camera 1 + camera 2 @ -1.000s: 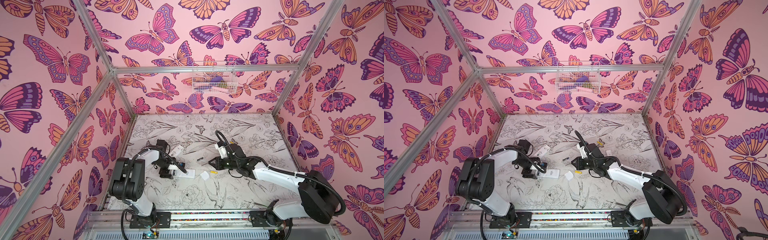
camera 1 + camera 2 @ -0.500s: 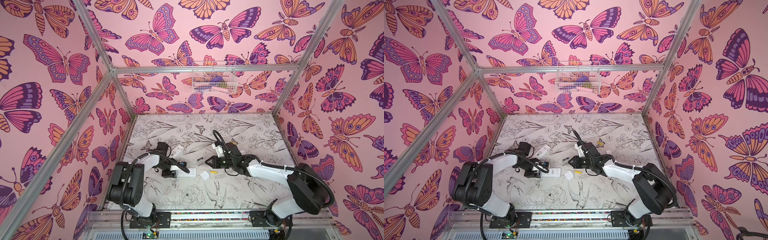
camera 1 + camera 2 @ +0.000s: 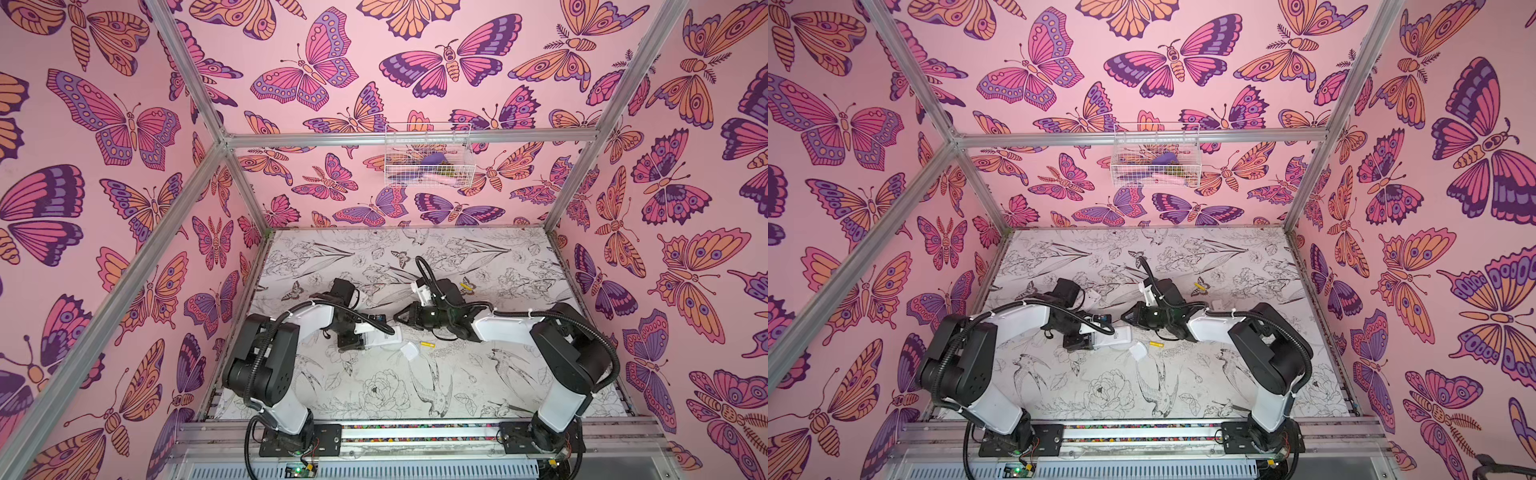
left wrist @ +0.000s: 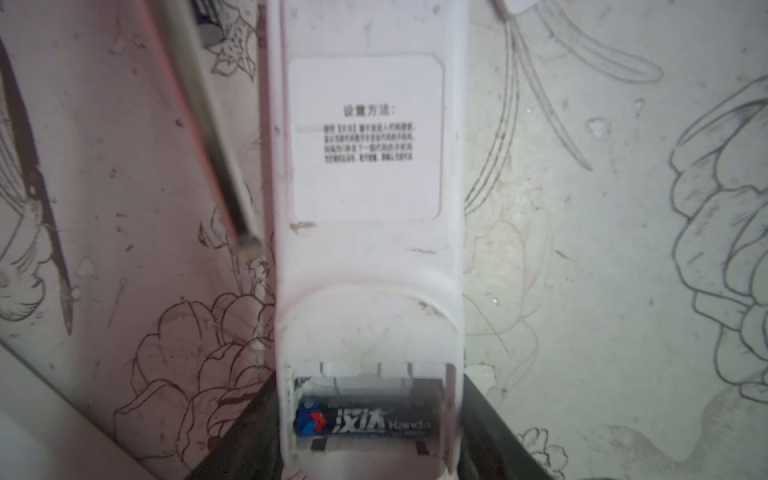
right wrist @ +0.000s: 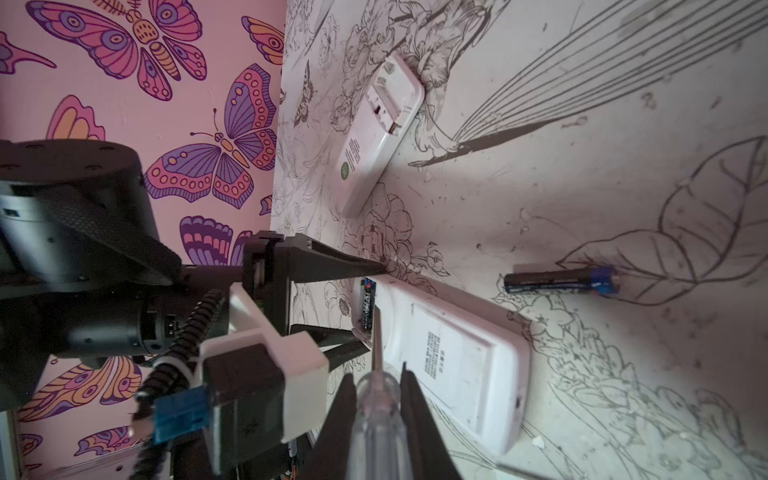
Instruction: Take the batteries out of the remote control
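A white remote control (image 4: 368, 257) lies back-up on the table, its battery bay open with one black battery (image 4: 365, 424) still inside. My left gripper (image 4: 370, 453) is shut on the remote's bay end, a finger (image 4: 241, 440) on each long side; both top views show this hold (image 3: 361, 336) (image 3: 1090, 337). My right gripper (image 5: 379, 390) is shut on a clear-handled screwdriver (image 5: 378, 415), whose shaft (image 4: 216, 137) ends beside the remote's edge. A loose black battery (image 5: 561, 280) lies beyond the remote. Two yellow batteries (image 3: 427, 344) (image 3: 467, 286) lie on the table.
A small white cover (image 3: 409, 351) lies just in front of the remote. A second white remote (image 5: 378, 133) lies behind my left arm, its bay open. A wire basket (image 3: 428, 156) hangs on the back wall.
My left gripper's jaws have narrowed onto the remote. My right gripper has moved left with the screwdriver, closer to the remote.
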`<state>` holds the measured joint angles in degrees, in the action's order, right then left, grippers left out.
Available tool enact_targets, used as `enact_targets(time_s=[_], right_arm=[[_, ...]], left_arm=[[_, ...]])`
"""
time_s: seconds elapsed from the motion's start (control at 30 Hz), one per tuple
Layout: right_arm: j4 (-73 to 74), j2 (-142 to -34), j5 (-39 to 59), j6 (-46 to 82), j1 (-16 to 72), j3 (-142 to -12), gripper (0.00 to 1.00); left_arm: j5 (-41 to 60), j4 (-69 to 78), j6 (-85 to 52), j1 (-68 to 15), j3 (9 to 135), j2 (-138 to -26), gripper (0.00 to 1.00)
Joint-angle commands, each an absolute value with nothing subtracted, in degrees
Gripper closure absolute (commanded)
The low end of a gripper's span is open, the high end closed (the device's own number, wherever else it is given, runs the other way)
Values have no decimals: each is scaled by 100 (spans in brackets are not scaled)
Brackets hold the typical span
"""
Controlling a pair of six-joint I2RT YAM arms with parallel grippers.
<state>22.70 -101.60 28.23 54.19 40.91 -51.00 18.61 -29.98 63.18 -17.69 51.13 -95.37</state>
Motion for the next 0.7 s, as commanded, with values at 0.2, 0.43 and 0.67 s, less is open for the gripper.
enact_targets(time_s=[0.2, 0.43, 0.67], right_arm=[[2200, -10372, 2831, 5833, 4061, -5400, 100], [1861, -10640, 3011, 6090, 4060, -5602, 100], [1629, -10846, 3290, 6315, 4068, -6009, 100]], left_arm=[[1831, -2612, 5006, -2097, 5519, -10080, 44], [1845, -2560, 5136, -2136, 5238, -9934, 29], [1677, -2642, 5219, -2136, 5184, -9811, 30]])
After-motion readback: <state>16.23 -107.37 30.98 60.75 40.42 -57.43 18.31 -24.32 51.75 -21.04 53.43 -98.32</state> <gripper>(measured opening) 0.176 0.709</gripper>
